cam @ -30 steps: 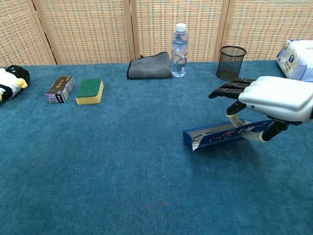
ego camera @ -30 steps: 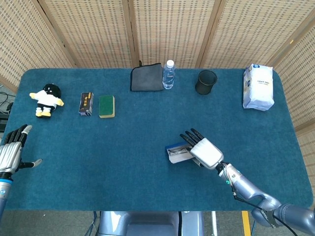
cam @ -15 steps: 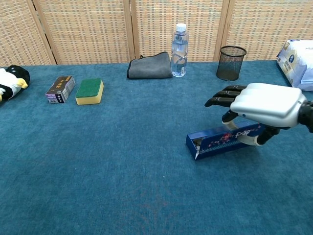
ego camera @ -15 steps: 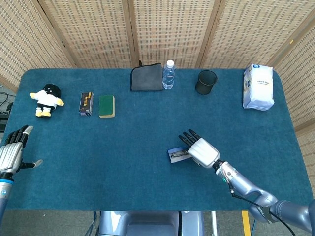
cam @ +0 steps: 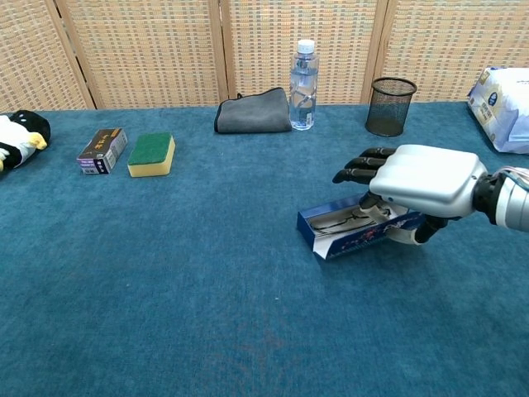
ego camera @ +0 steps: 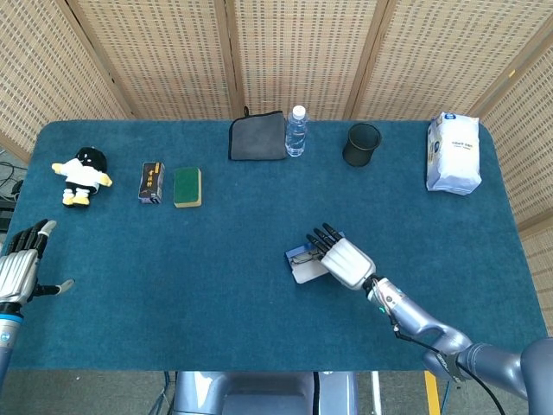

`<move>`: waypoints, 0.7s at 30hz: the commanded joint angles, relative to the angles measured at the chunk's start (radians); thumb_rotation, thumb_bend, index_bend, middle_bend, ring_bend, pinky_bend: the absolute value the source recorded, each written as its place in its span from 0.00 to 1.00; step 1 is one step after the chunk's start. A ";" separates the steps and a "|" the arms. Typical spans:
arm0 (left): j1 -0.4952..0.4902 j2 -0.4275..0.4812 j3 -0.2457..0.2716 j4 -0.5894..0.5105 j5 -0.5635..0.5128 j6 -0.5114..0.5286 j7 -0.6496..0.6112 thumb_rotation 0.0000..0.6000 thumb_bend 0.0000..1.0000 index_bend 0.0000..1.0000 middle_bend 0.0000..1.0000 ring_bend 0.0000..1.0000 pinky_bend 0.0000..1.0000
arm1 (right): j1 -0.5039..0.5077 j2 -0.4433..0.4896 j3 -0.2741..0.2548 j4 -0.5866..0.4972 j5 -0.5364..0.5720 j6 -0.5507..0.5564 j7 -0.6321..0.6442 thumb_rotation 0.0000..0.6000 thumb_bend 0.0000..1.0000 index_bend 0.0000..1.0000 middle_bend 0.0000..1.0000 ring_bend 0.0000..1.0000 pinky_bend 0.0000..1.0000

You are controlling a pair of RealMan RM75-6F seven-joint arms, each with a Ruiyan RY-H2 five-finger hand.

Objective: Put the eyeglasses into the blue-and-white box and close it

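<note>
The blue-and-white box (ego camera: 299,270) (cam: 351,242) lies open at the table's middle right, and the eyeglasses (ego camera: 302,257) (cam: 334,222) lie inside it. My right hand (ego camera: 344,260) (cam: 423,175) holds the box's right end, with its fingers stretched over the top and its thumb against the near side. The box's left end and the glasses show beyond the fingers. My left hand (ego camera: 19,270) hovers at the table's left edge with its fingers spread and nothing in it; only the head view shows it.
Along the back stand a grey cloth (ego camera: 257,137), a water bottle (ego camera: 296,131), a black mesh cup (ego camera: 361,144) and a white bag (ego camera: 453,153). At the left lie a plush toy (ego camera: 81,175), a small dark box (ego camera: 151,181) and a green sponge (ego camera: 187,187).
My right hand has moved left and slightly away from me with the box, which has turned so that its open top and the glasses now show. The left hand has not moved.
</note>
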 commanded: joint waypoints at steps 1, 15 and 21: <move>0.000 0.000 0.000 0.000 0.000 0.001 0.000 1.00 0.00 0.00 0.00 0.00 0.00 | 0.000 -0.010 0.003 0.014 -0.006 0.011 0.006 1.00 0.49 0.62 0.08 0.00 0.06; -0.002 -0.002 0.001 0.001 -0.001 -0.002 0.004 1.00 0.00 0.00 0.00 0.00 0.00 | 0.015 -0.032 0.030 0.057 -0.012 0.036 0.009 1.00 0.50 0.63 0.08 0.00 0.06; -0.001 -0.003 0.000 0.001 -0.004 -0.001 0.006 1.00 0.00 0.00 0.00 0.00 0.00 | 0.059 -0.060 0.072 0.099 0.037 -0.034 -0.031 1.00 0.50 0.63 0.08 0.00 0.06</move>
